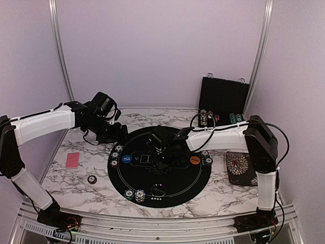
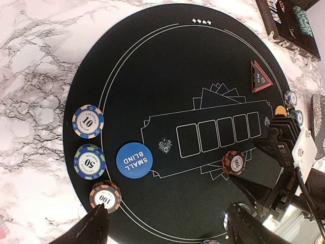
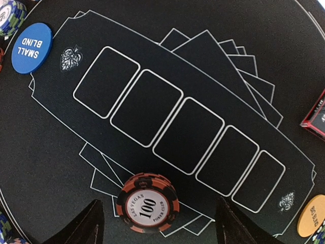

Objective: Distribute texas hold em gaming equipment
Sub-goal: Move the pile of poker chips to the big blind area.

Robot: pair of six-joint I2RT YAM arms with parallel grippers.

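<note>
The left gripper [image 2: 167, 216] hovers with jaws apart over the left rim of the round black mat [image 2: 167, 46], just beside the rim chip stacks [image 2: 89, 161] and the blue Small Blind button [image 2: 134, 160]. Mid-mat, the orange-and-black 100 chip stack [image 3: 148, 202] lies flat between the right gripper's [image 3: 159, 216] spread fingers, untouched. Being round, it needs no alignment, and the right arm is clearly nearer.

Round mat [image 3: 203, 61] matt black felt-like cloth; table [image 2: 30, 76] glossy marble-look; chip [image 3: 148, 202] smooth plastic.
</note>
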